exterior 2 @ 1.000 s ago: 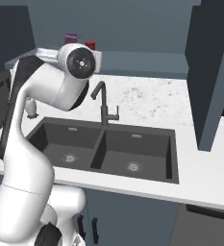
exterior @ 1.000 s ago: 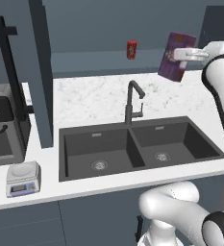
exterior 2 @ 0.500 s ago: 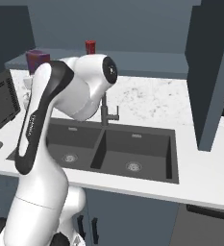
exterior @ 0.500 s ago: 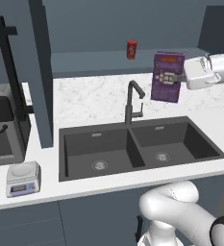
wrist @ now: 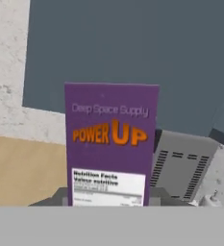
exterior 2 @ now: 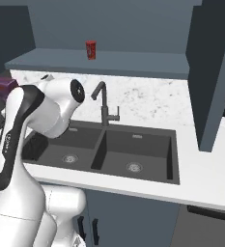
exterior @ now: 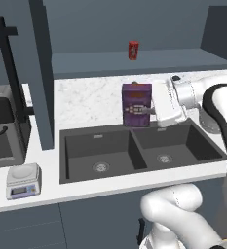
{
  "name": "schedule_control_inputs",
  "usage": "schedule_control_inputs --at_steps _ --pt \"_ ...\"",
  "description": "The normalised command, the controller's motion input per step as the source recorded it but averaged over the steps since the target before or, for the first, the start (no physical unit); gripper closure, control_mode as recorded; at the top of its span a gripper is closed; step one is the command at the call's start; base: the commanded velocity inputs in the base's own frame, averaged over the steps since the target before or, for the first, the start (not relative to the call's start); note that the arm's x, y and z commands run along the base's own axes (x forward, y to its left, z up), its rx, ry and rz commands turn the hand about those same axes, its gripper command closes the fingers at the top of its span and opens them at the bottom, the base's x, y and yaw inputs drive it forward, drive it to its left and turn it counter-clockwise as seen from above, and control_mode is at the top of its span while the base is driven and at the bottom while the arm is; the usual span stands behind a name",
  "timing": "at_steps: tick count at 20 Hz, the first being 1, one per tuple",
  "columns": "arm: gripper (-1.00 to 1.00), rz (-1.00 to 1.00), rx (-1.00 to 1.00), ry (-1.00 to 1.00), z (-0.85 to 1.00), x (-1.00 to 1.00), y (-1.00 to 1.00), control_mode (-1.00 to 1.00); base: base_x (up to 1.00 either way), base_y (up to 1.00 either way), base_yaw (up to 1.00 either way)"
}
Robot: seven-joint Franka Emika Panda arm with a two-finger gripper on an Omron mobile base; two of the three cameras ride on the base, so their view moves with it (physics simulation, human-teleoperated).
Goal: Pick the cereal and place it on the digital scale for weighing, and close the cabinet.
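While the gripper [exterior: 151,111] grips the cereal [exterior: 137,105] from its right side, the purple box hangs upright in the air at the centre of the left base view, above the dark sink [exterior: 139,151] and in front of the marble counter [exterior: 93,99]. In the hand view the cereal sits in the lower middle of the frame, label panel toward the camera. It looks like a light, stiff cardboard carton with smooth faces, so it could slip or twist if gripped too loosely and dent if squeezed hard; a firm hold across the narrow sides near mid-height, as here, seems soundest. The digital scale [exterior: 23,180] rests at the lower left of the left base view, well apart from the box, on the counter's front edge. The cabinet [exterior: 42,73] door stands open at the upper left, and a red can [exterior: 133,49] stands on the shelf at top centre.
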Motion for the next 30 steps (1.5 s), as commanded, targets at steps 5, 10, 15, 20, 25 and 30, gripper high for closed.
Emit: schedule_control_inputs --at_steps 5,10,15,20,25,30 --pt "1.0 0.0 0.19 -0.15 -0.99 0.18 0.99 -1.0 0.0 0.0 0.0" --pt "1.0 0.08 0.29 0.02 -0.7 0.48 0.6 -1.0 0.0 0.0 0.0" --pt "1.0 0.13 0.11 0.01 -0.58 0.4 0.78 -1.0 0.0 0.0 0.0" --pt "1.0 0.13 -0.06 0.13 -0.28 0.28 0.96 -1.0 0.0 0.0 0.0" --pt "1.0 0.1 0.0 0.08 -0.39 0.38 0.46 -1.0 0.0 0.0 0.0" --pt "1.0 0.03 -0.04 0.08 -0.17 0.44 0.86 -1.0 0.0 0.0 0.0"
